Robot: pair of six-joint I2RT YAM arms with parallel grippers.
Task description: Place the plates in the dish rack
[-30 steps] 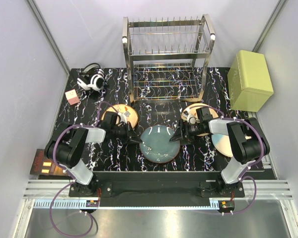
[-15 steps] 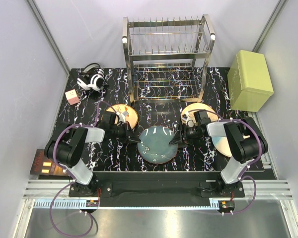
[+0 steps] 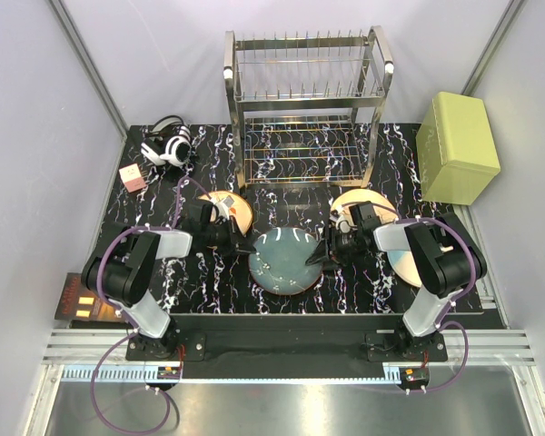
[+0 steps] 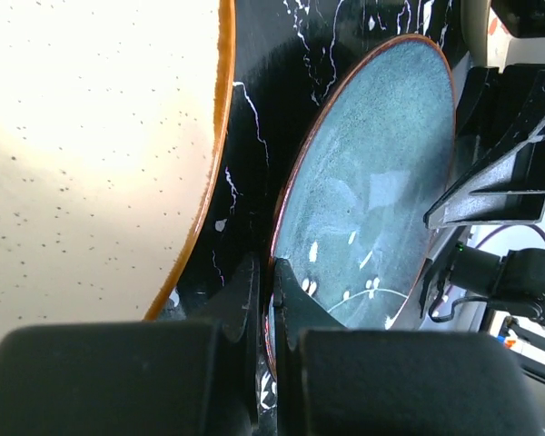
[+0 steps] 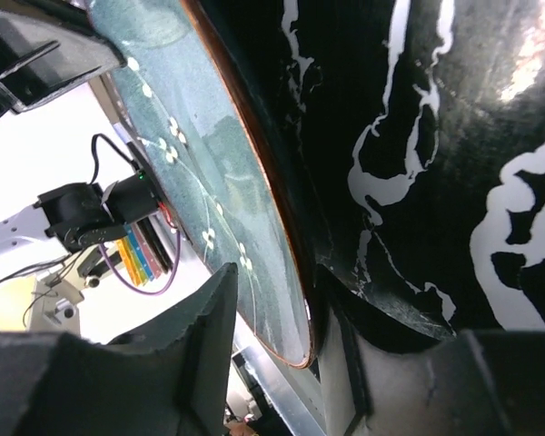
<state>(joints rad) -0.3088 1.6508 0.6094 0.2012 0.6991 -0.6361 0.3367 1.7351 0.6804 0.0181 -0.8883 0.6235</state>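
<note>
The glossy teal plate (image 3: 283, 262) sits tilted between both arms at the table's front middle. My left gripper (image 3: 248, 253) is shut on its left rim; in the left wrist view the fingers (image 4: 287, 292) pinch that rim of the teal plate (image 4: 372, 182). My right gripper (image 3: 319, 255) straddles the right rim, open, with the teal plate (image 5: 191, 163) close against one finger (image 5: 345, 345). Two orange-peach plates (image 3: 227, 209) (image 3: 368, 202) lie flat behind the grippers. A cream plate (image 3: 402, 264) lies partly under the right arm. The dish rack (image 3: 305, 109) stands at the back.
An olive-green box (image 3: 458, 147) stands at the back right beside the rack. Headphones (image 3: 166, 145) and a small pink cube (image 3: 133, 177) lie at the back left. The left peach plate (image 4: 91, 136) lies close beside my left gripper (image 4: 265, 291).
The teal plate has shifted a little left. My right gripper's jaws have narrowed round its right rim. The left gripper kept its grip.
</note>
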